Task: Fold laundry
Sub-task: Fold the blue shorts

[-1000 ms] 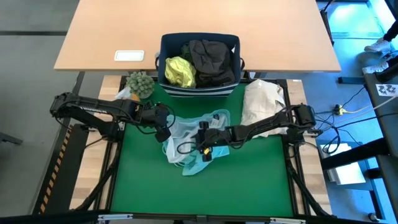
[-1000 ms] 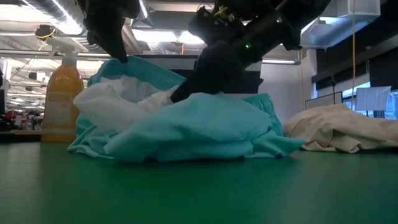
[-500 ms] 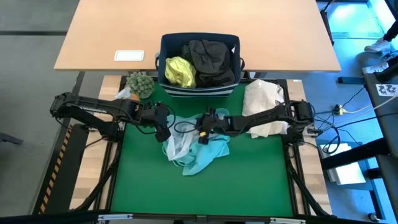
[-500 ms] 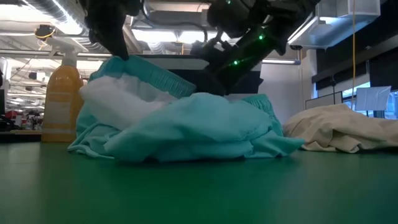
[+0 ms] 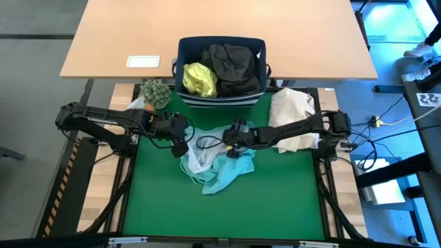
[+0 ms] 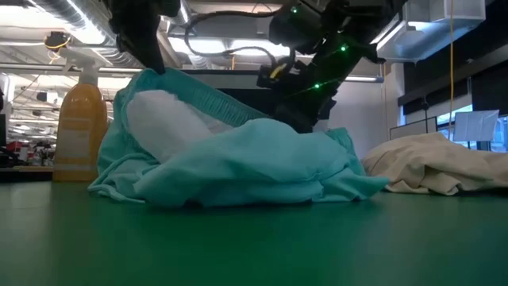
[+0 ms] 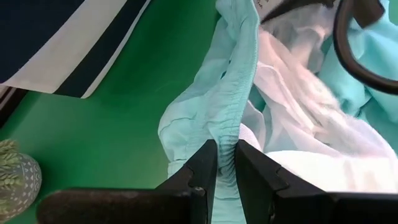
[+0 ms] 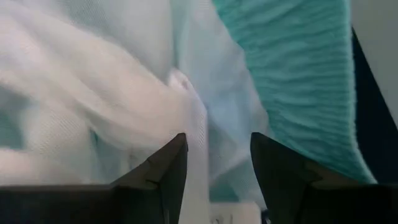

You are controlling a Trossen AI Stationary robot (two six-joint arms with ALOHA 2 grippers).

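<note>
- High view: the bench (image 5: 275, 200) carries the turquoise garment (image 5: 231, 172) crumpled at its middle; a cream cloth lies at its right, the other laundry (image 5: 222, 67) sits in the bin (image 5: 220, 43).
- Right tool (image 5: 233, 146), spread with white lining between its fingers and clamping nothing, has shifted from the garment's front toward its far edge.
- Left tool (image 5: 182, 147) stays pinching the waistband (image 7: 231, 106), so spreading is still underway.
</note>
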